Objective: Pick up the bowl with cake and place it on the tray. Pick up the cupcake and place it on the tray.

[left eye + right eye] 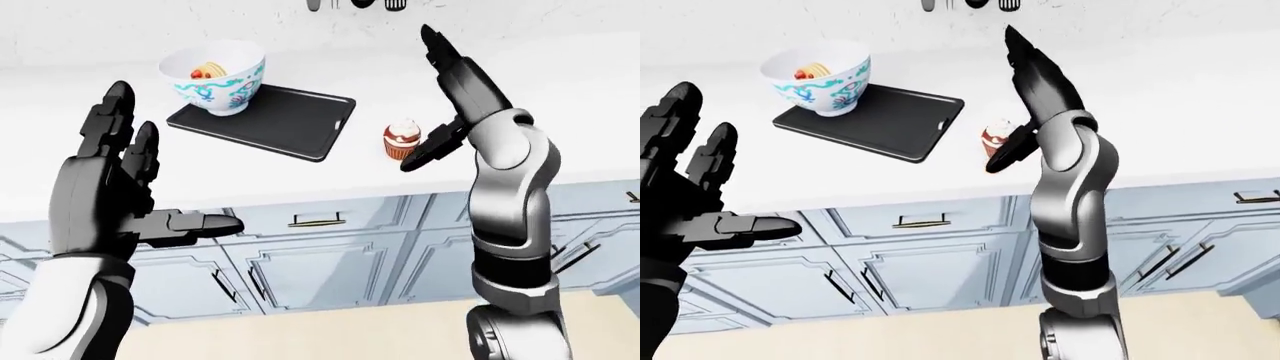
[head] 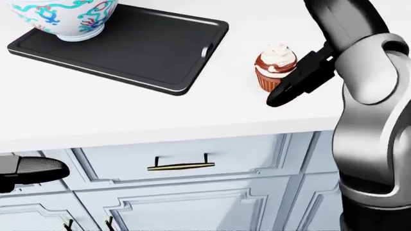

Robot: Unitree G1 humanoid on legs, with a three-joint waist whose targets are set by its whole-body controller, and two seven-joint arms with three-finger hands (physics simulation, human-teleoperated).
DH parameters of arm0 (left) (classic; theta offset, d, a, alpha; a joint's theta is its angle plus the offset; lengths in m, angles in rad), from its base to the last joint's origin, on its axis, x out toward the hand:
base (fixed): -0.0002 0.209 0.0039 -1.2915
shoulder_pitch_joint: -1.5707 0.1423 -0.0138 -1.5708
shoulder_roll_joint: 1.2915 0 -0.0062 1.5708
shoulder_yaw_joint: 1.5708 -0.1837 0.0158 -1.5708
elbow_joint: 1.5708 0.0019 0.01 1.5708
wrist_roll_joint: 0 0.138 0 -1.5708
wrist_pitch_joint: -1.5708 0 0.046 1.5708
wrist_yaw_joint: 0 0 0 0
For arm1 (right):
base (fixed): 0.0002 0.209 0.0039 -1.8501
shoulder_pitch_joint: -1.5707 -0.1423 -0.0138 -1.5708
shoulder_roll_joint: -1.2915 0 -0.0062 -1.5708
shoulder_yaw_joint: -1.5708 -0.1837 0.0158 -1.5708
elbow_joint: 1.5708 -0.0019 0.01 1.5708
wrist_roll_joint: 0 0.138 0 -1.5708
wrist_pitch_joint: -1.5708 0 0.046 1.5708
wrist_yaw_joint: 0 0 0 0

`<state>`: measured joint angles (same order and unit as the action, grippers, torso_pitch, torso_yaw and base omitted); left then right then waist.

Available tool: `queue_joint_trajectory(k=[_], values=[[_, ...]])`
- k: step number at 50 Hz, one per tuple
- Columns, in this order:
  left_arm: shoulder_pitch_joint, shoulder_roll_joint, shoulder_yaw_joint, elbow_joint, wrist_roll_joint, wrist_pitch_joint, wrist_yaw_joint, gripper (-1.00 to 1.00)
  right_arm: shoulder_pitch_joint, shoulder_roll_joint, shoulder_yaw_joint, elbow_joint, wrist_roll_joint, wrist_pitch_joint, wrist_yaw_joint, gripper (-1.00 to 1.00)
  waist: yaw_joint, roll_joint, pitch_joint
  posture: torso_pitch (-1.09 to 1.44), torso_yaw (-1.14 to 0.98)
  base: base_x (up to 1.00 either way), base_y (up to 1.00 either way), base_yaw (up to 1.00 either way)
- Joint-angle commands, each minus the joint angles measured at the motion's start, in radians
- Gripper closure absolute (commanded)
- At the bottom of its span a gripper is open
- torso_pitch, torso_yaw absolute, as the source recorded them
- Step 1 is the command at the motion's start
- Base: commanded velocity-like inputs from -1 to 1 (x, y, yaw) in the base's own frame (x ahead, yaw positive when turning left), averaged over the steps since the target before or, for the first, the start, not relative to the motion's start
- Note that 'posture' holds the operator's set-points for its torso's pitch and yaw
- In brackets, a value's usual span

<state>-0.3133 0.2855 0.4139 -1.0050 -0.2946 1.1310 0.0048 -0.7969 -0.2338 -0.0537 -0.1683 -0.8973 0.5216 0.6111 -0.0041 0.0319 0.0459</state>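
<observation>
Cupcake (image 2: 275, 65), swirled with white frosting, was seen on the white counter (image 2: 96, 110) beside the flat black tray (image 2: 141, 48) bearing the patterned bowl (image 1: 213, 77). Both hands, left hand (image 1: 115, 187) and right hand (image 1: 455, 90), were spread wide, holding nothing.

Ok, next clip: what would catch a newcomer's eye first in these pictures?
Probably the right hand, its open fingers spread beside the cupcake on the white counter, one finger reaching low past it. At the upper left of the head view, the patterned bowl with cake already sits on the black tray. The left hand hangs open and empty at the left-eye view's left.
</observation>
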Motion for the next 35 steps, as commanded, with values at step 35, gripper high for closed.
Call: queue_joint_trajectory(k=[35], values=[[0.0, 0.0, 0.007, -0.009, 0.018, -0.06, -0.01, -1.0, -0.072, -0.012, 0.001, 0.375, 0.128, -0.127, -0.263, -1.0, 0.002, -0.005, -0.038, 0.0, 0.0, 0.0, 0.0, 0.0]])
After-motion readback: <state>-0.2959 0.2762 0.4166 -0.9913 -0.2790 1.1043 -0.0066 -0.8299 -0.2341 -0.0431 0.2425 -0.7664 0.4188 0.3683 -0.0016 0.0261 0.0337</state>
